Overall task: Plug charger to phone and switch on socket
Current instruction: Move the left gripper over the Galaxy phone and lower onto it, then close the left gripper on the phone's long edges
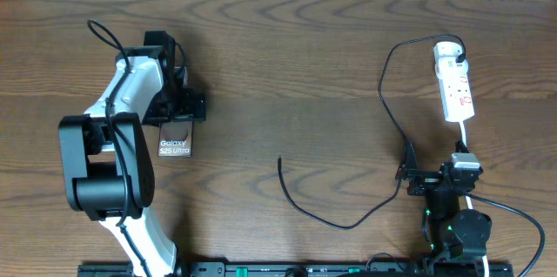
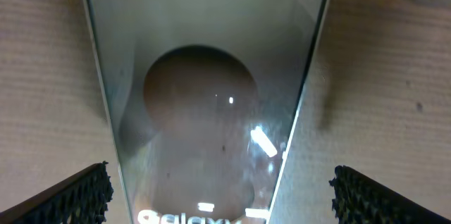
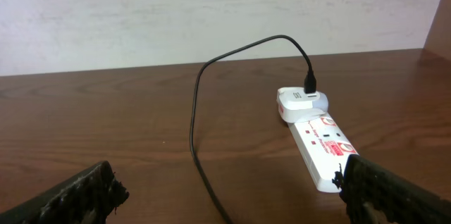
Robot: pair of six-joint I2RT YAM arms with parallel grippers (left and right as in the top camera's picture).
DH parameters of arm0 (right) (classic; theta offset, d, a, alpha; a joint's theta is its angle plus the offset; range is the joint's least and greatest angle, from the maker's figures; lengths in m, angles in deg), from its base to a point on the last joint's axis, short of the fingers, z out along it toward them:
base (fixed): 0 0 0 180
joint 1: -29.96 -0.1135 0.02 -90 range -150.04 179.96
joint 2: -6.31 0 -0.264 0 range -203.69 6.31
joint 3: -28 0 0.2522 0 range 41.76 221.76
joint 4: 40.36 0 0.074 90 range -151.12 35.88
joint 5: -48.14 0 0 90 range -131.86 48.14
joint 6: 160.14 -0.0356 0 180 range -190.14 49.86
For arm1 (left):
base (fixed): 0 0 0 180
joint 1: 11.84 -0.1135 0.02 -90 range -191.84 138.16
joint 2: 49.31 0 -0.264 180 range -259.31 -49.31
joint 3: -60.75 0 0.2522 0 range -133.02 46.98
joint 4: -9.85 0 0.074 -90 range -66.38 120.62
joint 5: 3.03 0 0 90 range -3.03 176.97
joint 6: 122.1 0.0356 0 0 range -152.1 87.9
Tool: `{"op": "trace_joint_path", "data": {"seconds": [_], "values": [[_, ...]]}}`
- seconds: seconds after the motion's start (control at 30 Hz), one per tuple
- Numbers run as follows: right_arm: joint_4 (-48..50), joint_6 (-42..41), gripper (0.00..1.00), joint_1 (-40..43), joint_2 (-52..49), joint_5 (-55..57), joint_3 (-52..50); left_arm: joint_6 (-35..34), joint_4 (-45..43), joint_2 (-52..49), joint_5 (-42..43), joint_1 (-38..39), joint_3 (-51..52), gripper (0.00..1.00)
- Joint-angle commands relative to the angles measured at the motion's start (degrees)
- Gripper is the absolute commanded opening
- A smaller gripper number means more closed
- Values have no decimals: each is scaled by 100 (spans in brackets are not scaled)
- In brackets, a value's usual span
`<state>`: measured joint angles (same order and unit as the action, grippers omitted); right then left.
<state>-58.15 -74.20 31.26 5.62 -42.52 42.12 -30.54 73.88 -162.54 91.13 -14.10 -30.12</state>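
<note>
Phone [image 1: 174, 145] lies flat on the desk [image 1: 287, 68] under the left gripper [image 2: 225, 192], its fingers apart; the right gripper [image 3: 225, 196], also apart, faces the socket [image 3: 320, 146] and charger [image 3: 192, 129].

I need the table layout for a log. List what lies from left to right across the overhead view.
Phone → free tip of the charger cable → power strip.

phone [image 1: 174, 144]: flat on the left part of the table [image 1: 287, 68]
socket [image 1: 454, 85]: far right, well apart from the phone
charger [image 1: 348, 225]: plugged in at the socket's far end, running left, then near; free tip at centre, between phone and socket
</note>
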Motion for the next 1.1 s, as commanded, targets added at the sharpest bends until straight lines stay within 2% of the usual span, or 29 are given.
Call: {"op": "trace_joint_path", "data": {"seconds": [0.0,0.3,0.47,1.07], "values": [[-26,48,99,-92,31,-52,-4,116,-103,-59,-13,-20,138,98],[-26,48,99,-92,31,-52,-4,190,-269,-59,-76,-20,146,98],[-26,48,99,-92,31,-52,-4,492,-354,-59,-79,-20,146,98],[-26,48,99,-92,31,-52,-4,575,-455,-59,-229,-42,190,98]]}}
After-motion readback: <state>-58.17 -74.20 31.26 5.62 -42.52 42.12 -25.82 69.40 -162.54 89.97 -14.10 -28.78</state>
